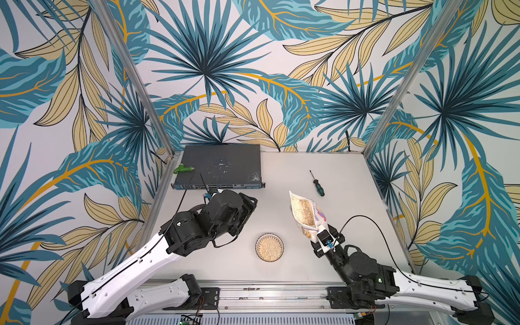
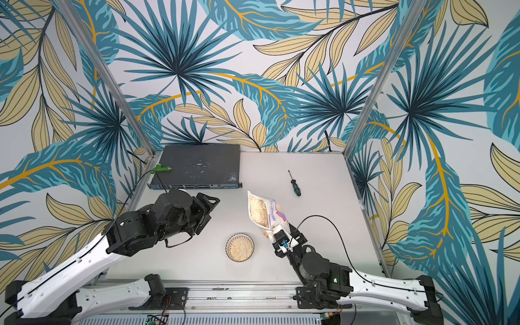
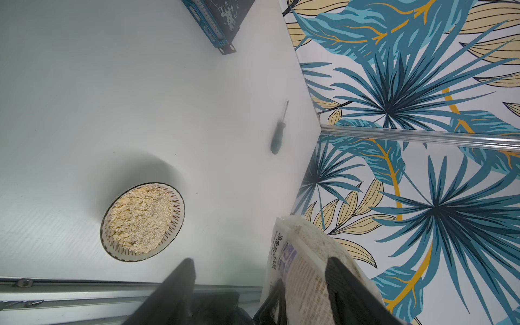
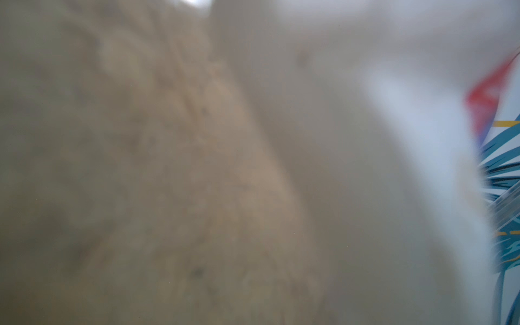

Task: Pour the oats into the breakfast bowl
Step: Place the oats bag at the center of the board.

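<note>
Gripping oats bag (image 1: 303,212) by lower end with right claw (image 1: 320,235), mouth up, toward right edge of counter (image 1: 309,168). Holding left claw (image 3: 261,261) spread wide, empty. Noting breakfast bowl (image 1: 256,247), full of flakes (image 1: 269,249), near front edge.

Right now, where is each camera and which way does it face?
Top views: above the robot's base, facing down onto the table; left arm, right arm show.
Left wrist: looks past the open left gripper toward the bowl.
Right wrist: against the bag of oats; blurred, arm unseen.
Shared: top and left wrist show bowl, screwdriver.
</note>
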You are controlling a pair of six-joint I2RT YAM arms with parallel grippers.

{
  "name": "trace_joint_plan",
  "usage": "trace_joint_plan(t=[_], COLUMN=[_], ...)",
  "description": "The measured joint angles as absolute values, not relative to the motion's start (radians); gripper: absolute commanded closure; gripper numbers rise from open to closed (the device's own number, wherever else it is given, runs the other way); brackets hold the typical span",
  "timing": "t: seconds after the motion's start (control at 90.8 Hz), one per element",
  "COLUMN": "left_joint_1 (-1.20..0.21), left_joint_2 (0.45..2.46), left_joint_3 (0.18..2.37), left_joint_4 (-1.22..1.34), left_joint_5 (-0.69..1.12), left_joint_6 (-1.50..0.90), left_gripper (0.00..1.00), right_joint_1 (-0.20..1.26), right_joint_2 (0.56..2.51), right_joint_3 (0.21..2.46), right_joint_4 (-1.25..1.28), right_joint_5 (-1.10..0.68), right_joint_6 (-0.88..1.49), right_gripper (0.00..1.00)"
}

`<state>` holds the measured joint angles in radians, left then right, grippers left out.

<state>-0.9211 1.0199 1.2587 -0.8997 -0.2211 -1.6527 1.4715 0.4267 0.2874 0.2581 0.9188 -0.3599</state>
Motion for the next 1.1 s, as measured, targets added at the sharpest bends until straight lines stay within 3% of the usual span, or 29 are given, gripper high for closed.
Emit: trace_joint_plan(t=[0.253,0.606,0.893,1.102], left_joint_1=[-0.921,-0.921,-0.921,-0.921], left_joint_2=[1.020,1.021,1.021,0.997], left_joint_3=[1.241,1.201,1.162,1.088], left_joint_4=[-0.895,-0.885,-0.872,-0.866], left_joint_5=[-0.195,-0.158,-0.134,-0.139], left_joint_6=[-1.649,-1.649,-1.626,-1.568], left_gripper=[0.23,0.23,0.21,0.15], right_joint_1=[1.429,1.192,0.954,0.889], right_joint_2=[0.406,0.560,0.885,1.190], right_joint_3=[0.139,0.127,0.120,0.123], right_joint_4=[0.540,0.593,0.653,0.793], right_joint_5=[0.919,0.857,0.666,0.521], right_joint_6=[-0.189,0.150,0.374,0.416], right_gripper=[1.00,1.00,1.00,1.00])
